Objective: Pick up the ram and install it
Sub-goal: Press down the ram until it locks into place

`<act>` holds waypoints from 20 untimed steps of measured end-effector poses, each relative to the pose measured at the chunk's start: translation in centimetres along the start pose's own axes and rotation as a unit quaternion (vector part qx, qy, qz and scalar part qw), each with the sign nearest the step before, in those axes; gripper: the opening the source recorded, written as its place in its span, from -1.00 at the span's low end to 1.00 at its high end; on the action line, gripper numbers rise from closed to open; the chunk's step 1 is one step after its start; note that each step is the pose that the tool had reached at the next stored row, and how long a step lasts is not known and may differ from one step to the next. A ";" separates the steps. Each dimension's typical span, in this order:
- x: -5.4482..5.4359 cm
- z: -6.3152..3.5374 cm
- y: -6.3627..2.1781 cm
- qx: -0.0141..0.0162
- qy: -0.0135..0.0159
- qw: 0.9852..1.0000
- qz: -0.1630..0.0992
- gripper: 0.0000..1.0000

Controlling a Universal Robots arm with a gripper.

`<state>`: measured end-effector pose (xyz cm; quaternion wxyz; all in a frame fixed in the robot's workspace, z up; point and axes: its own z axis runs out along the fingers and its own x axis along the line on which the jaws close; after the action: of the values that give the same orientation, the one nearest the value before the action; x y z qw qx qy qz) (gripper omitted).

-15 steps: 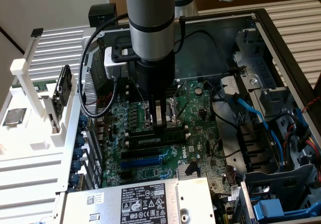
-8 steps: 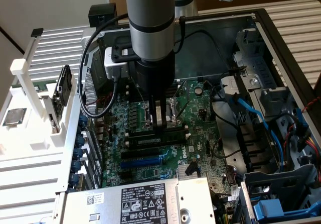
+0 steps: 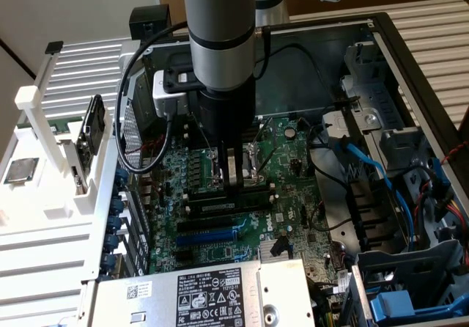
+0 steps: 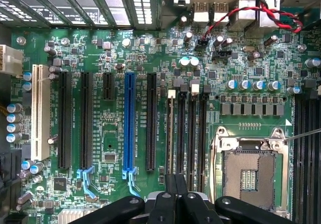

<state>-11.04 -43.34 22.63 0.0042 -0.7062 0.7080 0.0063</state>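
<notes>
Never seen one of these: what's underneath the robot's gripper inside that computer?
Long black memory slots on the green motherboard lie under the shut gripper. Its fingers cover one end of the slots.

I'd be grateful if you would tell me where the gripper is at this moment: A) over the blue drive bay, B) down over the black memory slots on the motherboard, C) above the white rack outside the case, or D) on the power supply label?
B: in the exterior view the gripper stands low over the black memory slots on the green motherboard, inside the open computer case.
</notes>
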 end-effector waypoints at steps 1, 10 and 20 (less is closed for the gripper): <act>0.0 0.04 0.00 0.000 0.000 1.000 0.000 -0.80; 0.0 0.08 0.03 0.000 0.000 1.000 0.000 -0.80; 0.0 -2.15 0.06 0.000 0.000 1.000 0.000 -0.80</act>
<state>-11.10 -43.34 24.78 0.0044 -0.7061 0.7080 0.0064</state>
